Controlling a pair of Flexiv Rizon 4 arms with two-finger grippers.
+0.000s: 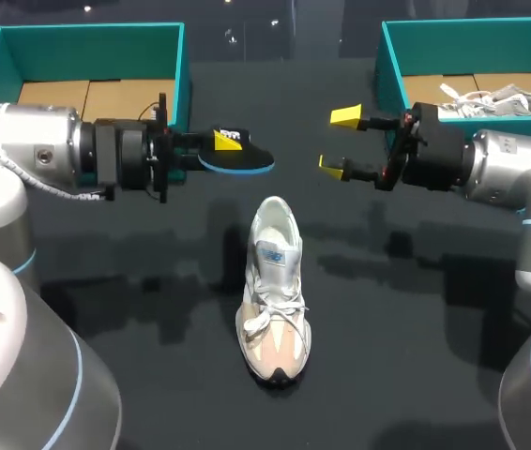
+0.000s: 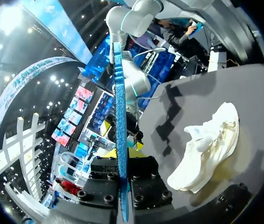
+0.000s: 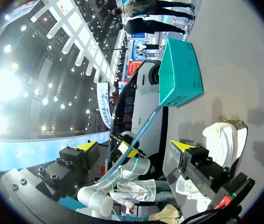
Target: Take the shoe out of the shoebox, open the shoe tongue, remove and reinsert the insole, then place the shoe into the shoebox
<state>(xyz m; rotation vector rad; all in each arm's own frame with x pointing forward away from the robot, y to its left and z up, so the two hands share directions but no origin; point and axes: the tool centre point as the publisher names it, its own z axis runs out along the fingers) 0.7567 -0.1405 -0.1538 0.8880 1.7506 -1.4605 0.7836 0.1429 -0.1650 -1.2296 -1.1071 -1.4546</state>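
Shoe (image 1: pixel 273 291) out on desk (image 1: pixel 416 356), insole (image 1: pixel 245 159) pinched in left end effector (image 1: pixel 220 142).
Shoe's long axis runs near-far, heel opening toward insole just beyond; right end effector (image 1: pixel 339 141) farther off, spread, holding nothing. Left shoebox (image 1: pixel 87 36) shows only cardboard floor; right shoebox (image 1: pixel 472 33) holds another shoe (image 1: pixel 500 98).

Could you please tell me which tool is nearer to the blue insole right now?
Left. The left tool is shut on the insole; the right tool hangs open, apart from it.
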